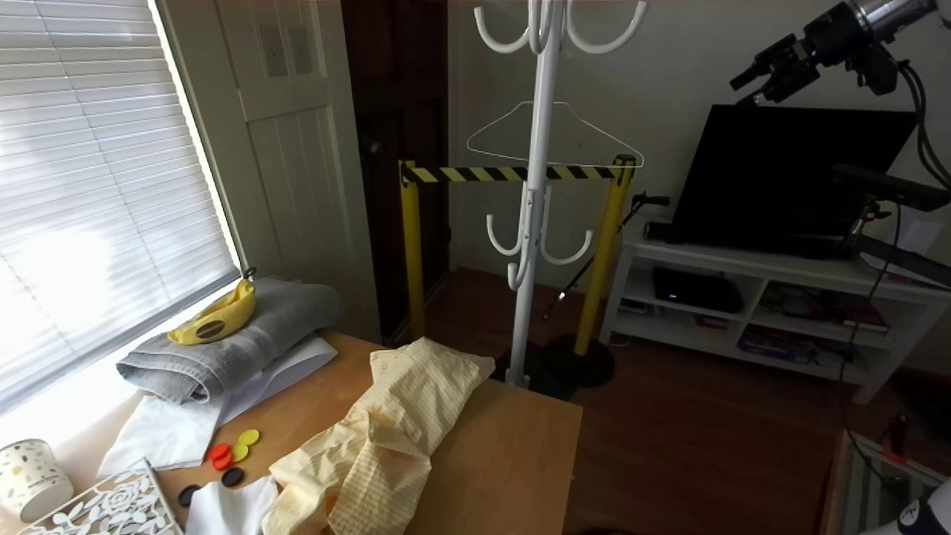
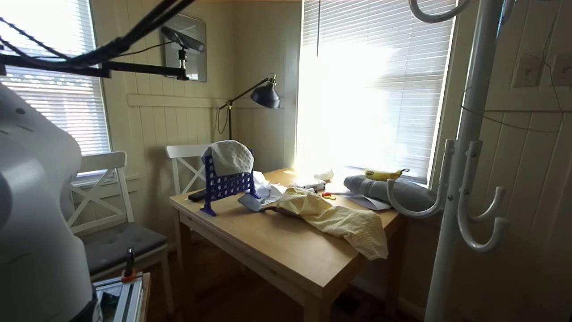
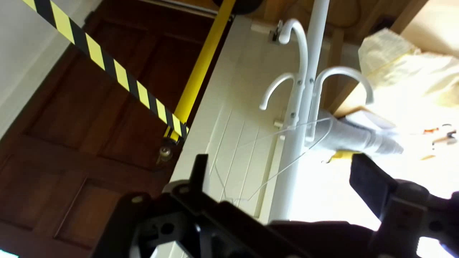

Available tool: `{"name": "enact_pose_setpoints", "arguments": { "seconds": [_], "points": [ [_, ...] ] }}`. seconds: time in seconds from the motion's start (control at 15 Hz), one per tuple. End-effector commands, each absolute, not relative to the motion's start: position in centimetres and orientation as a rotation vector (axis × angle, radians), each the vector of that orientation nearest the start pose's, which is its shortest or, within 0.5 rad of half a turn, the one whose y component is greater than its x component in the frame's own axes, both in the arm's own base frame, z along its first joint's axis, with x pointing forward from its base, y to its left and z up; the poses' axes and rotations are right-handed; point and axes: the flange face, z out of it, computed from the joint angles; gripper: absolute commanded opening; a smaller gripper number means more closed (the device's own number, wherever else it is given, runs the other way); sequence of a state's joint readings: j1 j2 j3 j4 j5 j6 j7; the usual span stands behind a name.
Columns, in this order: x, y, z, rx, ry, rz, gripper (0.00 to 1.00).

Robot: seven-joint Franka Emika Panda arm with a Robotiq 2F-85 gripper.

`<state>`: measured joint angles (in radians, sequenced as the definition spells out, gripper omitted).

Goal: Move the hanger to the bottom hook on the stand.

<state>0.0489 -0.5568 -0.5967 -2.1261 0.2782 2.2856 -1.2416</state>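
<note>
The thin white wire hanger (image 1: 609,137) hangs between the upper and lower hook tiers of the white stand (image 1: 544,96); its top hook is hidden behind the pole. In an exterior view only part of the hanger (image 2: 505,123) shows beside the stand (image 2: 473,89). The lower hooks (image 1: 568,260) carry nothing; they also show in the wrist view (image 3: 346,70). My gripper (image 1: 745,90) is to the right of the stand, apart from it. In the wrist view my gripper (image 3: 279,161) is wide open and empty, with the hanger (image 3: 263,185) and stand (image 3: 287,179) beyond the fingers.
A yellow-and-black striped barrier (image 1: 475,174) stands behind the stand. A wooden table (image 1: 520,446) with a yellow cloth (image 1: 401,401) is in front of it. A television (image 1: 787,178) on a white unit stands below the gripper. A blue frame (image 2: 228,185) stands on the table.
</note>
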Motion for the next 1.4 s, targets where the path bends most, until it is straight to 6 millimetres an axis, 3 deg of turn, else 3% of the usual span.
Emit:
{"name": "enact_pose_setpoints", "arguments": {
  "seconds": [0.0,0.07,0.13,0.53,0.87,1.07,1.2,1.33],
  "points": [
    [39.1,-30.6,68.5,-2.750,-0.569,-1.379,1.00],
    [39.6,-31.0,68.6,-2.708,-0.513,-1.383,1.00],
    [37.9,-30.1,67.7,-2.758,-0.613,-1.383,1.00],
    [39.4,-30.8,68.0,-2.736,-0.535,-1.377,1.00],
    [39.3,-32.8,68.9,-2.824,-0.172,-1.374,1.00],
    [39.7,-33.4,70.1,-2.775,0.025,-1.430,1.00],
    [40.4,-32.8,70.6,-2.708,-0.009,-1.459,1.00],
    [41.6,-31.7,71.1,-2.630,-0.168,-1.459,1.00]
  ]
}}
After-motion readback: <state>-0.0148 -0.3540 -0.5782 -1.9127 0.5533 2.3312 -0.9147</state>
